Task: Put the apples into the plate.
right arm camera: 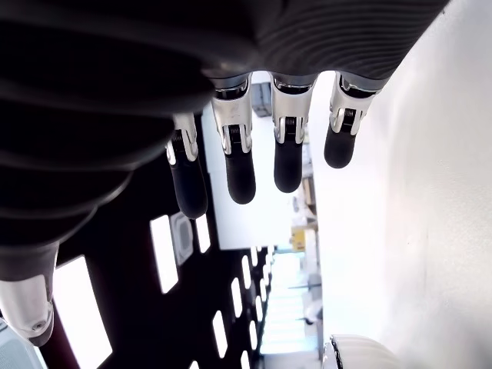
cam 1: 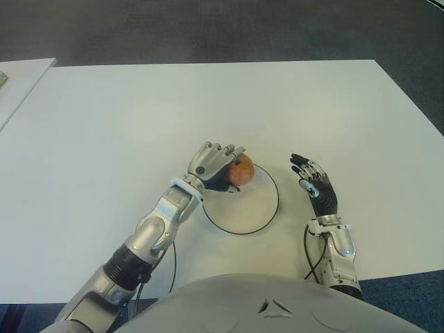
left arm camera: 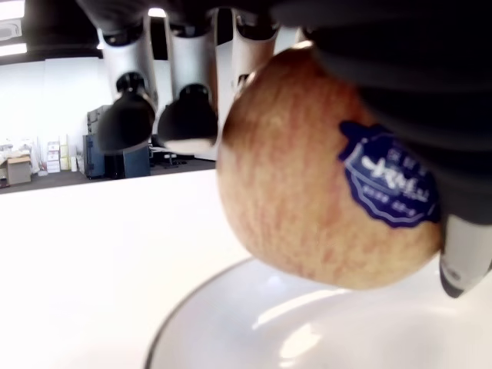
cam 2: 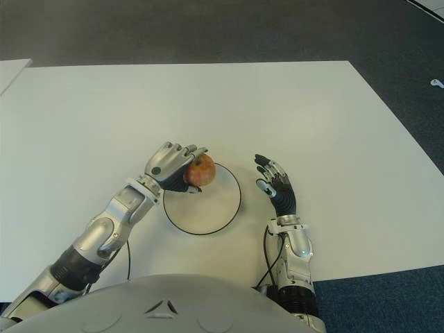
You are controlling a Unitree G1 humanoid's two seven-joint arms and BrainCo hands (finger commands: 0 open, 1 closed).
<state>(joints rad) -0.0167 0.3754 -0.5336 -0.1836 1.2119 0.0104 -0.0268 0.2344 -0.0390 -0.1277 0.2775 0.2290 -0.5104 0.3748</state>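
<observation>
- Blue sticker (left arm camera: 390, 183) with white lettering on the side of the apple (left arm camera: 307, 192), seen in the left wrist view; characters too blurred to make out.
- No other text, numbers or signs legible anywhere.

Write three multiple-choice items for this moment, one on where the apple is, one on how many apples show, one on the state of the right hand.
1. Where is the apple?
A. At the table's far edge
B. In the left hand, over the far rim of the plate
C. In the right hand

2. How many apples show?
A. One
B. Two
C. Three

3. How is the right hand?
A. Closed on an apple
B. Pressing on the plate
C. Open and holding nothing, to the right of the plate

Answers:
1. B, the left wrist view shows the fingers around the apple above the plate's rim.
2. A, the eye views show only one.
3. C, its wrist view shows straight fingers with nothing between them.
</observation>
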